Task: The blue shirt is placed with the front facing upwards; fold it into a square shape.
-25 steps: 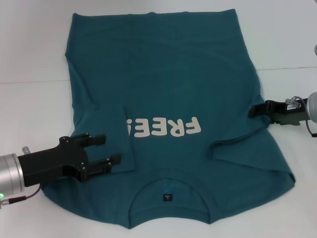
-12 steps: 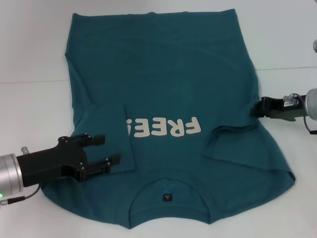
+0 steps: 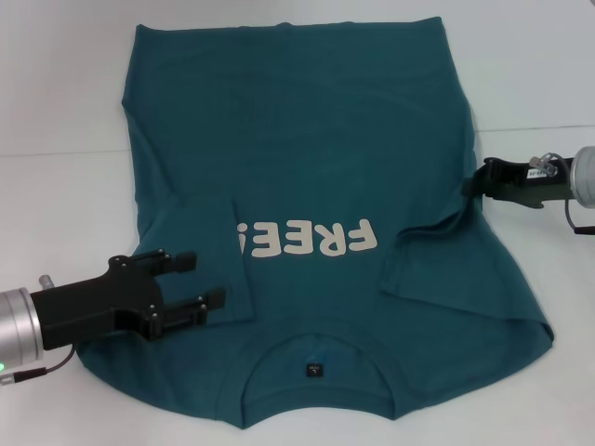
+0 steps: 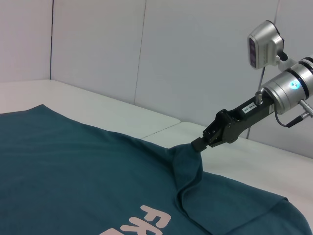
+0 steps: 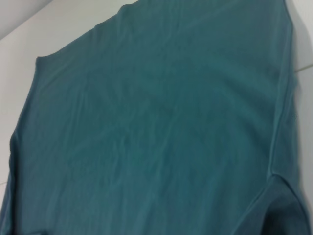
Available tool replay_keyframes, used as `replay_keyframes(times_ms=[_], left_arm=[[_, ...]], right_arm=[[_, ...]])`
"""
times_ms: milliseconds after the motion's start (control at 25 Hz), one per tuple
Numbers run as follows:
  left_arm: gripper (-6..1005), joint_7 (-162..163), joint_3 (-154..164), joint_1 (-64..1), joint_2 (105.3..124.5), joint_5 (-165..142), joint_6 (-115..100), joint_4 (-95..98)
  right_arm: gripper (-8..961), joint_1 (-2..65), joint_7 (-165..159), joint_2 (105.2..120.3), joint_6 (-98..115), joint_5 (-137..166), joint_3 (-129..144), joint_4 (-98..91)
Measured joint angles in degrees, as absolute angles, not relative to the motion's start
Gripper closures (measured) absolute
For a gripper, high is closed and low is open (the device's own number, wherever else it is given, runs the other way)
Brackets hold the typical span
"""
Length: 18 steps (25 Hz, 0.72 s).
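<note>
The blue shirt lies flat on the white table, cream "FREE!" lettering up, its neck with a small dark label nearest me. Its left sleeve is folded in onto the chest. My left gripper is open and empty, over that folded sleeve. My right gripper is shut on the right sleeve at the shirt's right edge and holds the cloth pulled up off the table; the left wrist view shows this pinch. The right wrist view shows shirt cloth and some bare table at its edges.
The white table shows bare on both sides of the shirt and beyond its hem. A seam line runs across the tabletop. White wall panels stand behind the table.
My right gripper has moved away from me and slightly inward, lifting the right sleeve's cloth with it. The left gripper has not moved.
</note>
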<state>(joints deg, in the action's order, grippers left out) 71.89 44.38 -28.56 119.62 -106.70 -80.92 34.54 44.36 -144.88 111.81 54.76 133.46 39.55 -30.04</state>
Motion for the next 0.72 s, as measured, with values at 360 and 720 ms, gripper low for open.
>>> replay_keyframes(times_ms=[360, 720], left_arm=[[286, 71.83, 44.39, -28.56, 119.71, -106.7, -80.95, 34.54], [284, 71.8, 44.38, -28.49, 119.64, -106.7, -80.97, 34.54]], right_arm=[[867, 45.3, -146.29, 113.1, 51.43, 133.41, 39.59, -29.59], [815, 45.86, -145.52, 114.63, 48.74, 131.52, 39.78, -29.44]])
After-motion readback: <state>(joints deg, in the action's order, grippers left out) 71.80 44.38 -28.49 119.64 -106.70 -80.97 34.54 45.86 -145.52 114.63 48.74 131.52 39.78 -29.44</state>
